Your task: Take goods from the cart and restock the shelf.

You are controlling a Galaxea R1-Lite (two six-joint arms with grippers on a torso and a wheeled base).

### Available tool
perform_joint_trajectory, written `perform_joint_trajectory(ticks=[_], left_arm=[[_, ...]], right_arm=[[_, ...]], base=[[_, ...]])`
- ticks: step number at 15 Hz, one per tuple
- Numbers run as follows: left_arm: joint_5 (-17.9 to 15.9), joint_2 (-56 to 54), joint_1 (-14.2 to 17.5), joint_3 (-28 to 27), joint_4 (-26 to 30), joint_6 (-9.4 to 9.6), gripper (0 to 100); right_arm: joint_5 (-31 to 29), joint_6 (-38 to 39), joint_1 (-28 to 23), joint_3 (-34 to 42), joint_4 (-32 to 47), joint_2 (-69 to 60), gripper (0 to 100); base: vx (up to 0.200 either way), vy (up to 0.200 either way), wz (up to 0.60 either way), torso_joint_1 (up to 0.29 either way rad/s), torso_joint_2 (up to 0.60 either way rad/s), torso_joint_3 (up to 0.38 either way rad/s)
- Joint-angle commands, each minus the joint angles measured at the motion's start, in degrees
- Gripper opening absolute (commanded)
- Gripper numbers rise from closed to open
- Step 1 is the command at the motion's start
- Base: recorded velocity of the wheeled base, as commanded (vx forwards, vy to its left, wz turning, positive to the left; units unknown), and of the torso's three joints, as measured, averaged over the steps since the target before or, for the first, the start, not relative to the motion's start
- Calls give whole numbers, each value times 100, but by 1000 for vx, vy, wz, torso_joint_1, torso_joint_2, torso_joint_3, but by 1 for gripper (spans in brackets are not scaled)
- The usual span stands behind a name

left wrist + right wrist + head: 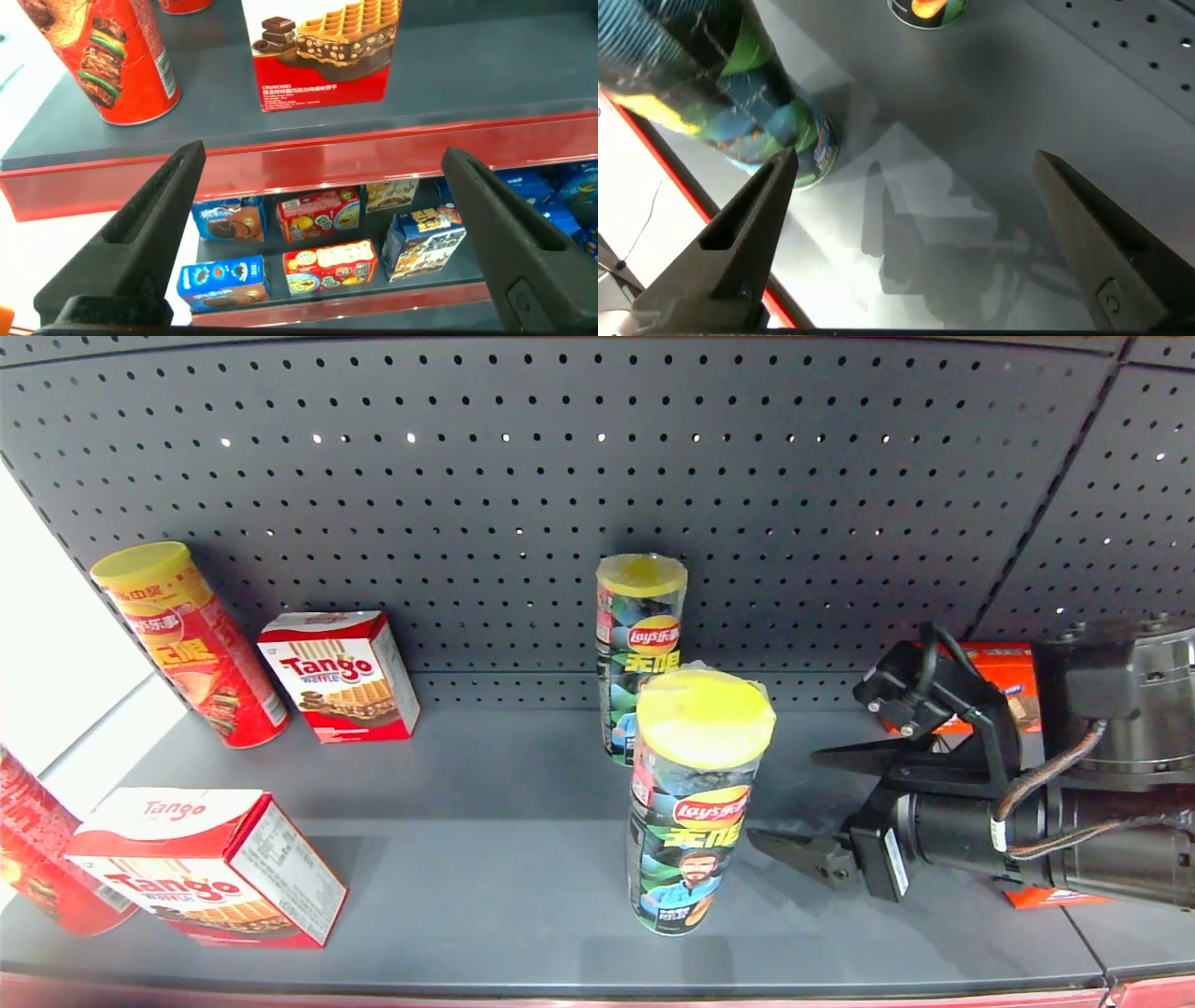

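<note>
Near chip can [695, 803] stands upright on shelf [485, 821]. Right gripper [784, 799] just right of it, fingers apart, not touching. Left gripper [322, 154] fingers apart. Judged light, rigid, slick: grip mid-body.

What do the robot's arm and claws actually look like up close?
The right gripper has two matte black, wedge-shaped fingers tapering to points, on a black cylindrical arm with a small white label and a dark cable looping alongside. The left gripper has the same black tapered fingers, with moulded recesses.

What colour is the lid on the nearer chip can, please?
Yellow; the lid shows best in the head view.
</note>
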Motion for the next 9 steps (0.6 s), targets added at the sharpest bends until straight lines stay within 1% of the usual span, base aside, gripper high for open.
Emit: perform_joint_trajectory(ticks=[1, 3, 9], left_arm=[[1, 9, 1, 0, -1, 2, 100], [1, 9, 1, 0, -1, 2, 100], [1, 9, 1, 0, -1, -7, 100]], right_arm=[[2, -1, 38, -48, -2, 130, 100], [2, -1, 162, -83, -2, 174, 100], [-34, -1, 223, -66, -81, 235, 100]], base=[[0, 0, 0, 0, 0, 0], [0, 0, 0, 0, 0, 0], [0, 0, 0, 0, 0, 0]])
